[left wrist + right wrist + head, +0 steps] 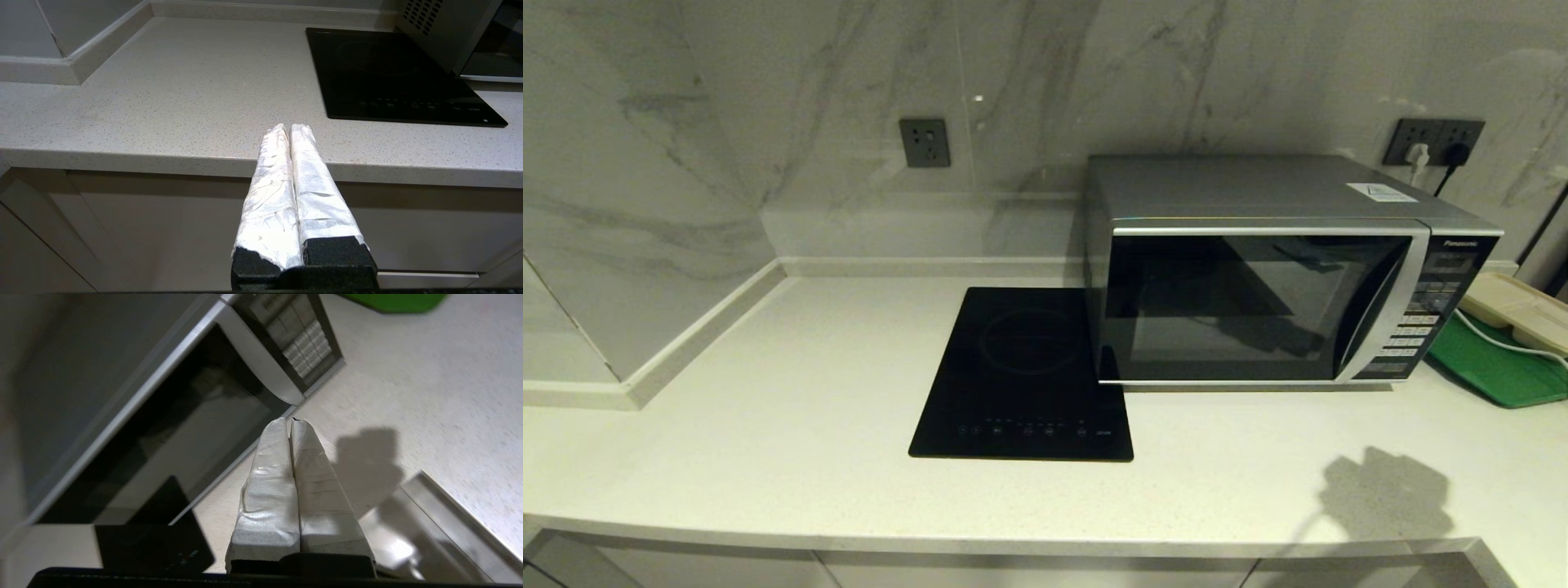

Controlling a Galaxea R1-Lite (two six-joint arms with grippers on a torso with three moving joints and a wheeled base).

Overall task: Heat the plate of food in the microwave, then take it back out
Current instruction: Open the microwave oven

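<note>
Beyond the right end effector (290, 421), fingers pressed together, microwave (1258, 302) door closed, left end effector (289, 127) likewise closed.

There's a black glass induction hob (1023, 376) sitting flat on the speckled white tabletop (768, 433). Off at the right edge, a green tray (1494, 367) carries a cream-coloured thing (1515, 309). Marble wall behind has a grey socket (925, 143) and a double outlet (1437, 140) with plugs in it.
</note>
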